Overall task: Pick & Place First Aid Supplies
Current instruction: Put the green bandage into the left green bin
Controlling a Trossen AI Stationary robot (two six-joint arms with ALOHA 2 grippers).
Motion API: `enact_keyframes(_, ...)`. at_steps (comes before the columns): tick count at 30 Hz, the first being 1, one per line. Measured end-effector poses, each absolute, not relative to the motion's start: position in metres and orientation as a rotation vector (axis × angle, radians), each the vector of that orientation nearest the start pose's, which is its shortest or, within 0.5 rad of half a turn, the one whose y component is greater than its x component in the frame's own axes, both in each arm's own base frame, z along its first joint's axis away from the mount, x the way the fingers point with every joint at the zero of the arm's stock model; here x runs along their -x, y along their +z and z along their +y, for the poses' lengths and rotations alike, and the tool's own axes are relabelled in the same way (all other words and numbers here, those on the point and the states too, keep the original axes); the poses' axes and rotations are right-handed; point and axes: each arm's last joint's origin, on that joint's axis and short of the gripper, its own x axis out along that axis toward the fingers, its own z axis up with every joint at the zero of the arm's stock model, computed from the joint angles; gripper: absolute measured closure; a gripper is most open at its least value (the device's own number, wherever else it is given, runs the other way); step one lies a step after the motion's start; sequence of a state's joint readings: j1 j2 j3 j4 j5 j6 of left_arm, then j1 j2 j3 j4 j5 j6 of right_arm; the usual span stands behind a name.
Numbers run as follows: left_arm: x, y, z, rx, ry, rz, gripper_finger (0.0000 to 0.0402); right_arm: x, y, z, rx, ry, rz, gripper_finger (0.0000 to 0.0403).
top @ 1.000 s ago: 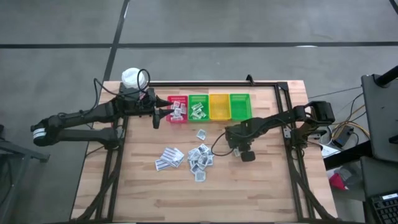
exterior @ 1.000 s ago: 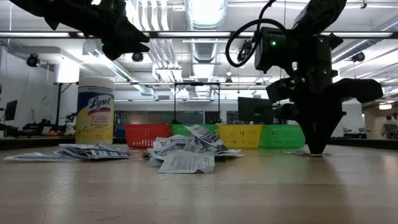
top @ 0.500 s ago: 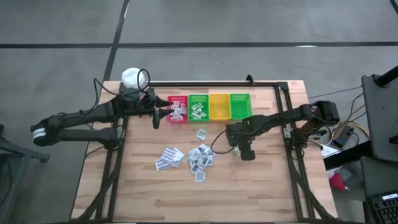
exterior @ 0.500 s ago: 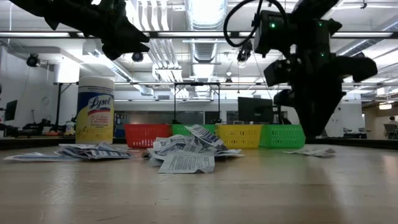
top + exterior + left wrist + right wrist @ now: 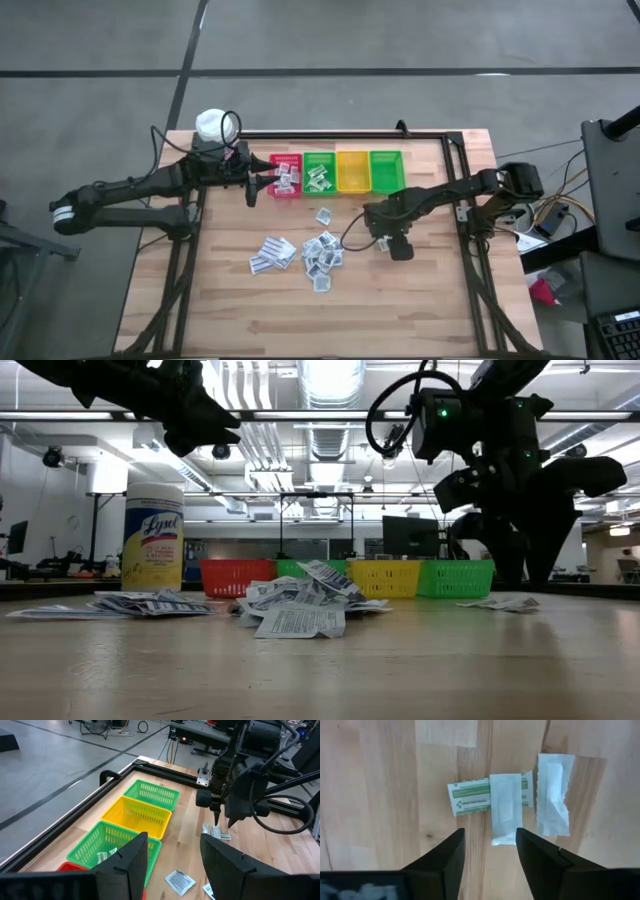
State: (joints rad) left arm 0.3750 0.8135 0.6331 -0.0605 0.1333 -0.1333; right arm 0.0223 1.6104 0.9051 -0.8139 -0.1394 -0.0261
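Three flat packets lie on the wood right under our right gripper, fingers spread & holding nothing, w/ one plain white sachet across a green-print one; left gripper open over the bins.

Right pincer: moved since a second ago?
Yes. The right pincer has lifted off the table and opened; it now hangs just above the packets, in front of the green bin.
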Motion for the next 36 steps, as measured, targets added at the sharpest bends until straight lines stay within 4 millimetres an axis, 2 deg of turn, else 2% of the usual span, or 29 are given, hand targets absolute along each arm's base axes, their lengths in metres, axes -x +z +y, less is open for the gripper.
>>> enact_keyframes(6, -0.173, 0.287, 0.064, 0.192, 0.256, 0.218, 0.0227, -0.26, 0.149, 0.011, -0.084, 0.134, 1.554, 0.0211)
enact_keyframes(18, -0.174, 0.286, 0.064, 0.194, 0.257, 0.226, 0.0227, -0.262, 0.136, 0.011, -0.051, 0.037, 1.578, 0.022)
enact_keyframes(24, -0.175, 0.285, 0.065, 0.196, 0.257, 0.233, 0.0227, -0.262, 0.135, 0.015, -0.001, 0.001, 1.581, 0.0256)
enact_keyframes(36, -0.179, 0.281, 0.066, 0.203, 0.259, 0.254, 0.0227, -0.262, 0.134, 0.019, -0.007, -0.053, 1.577, 0.036)
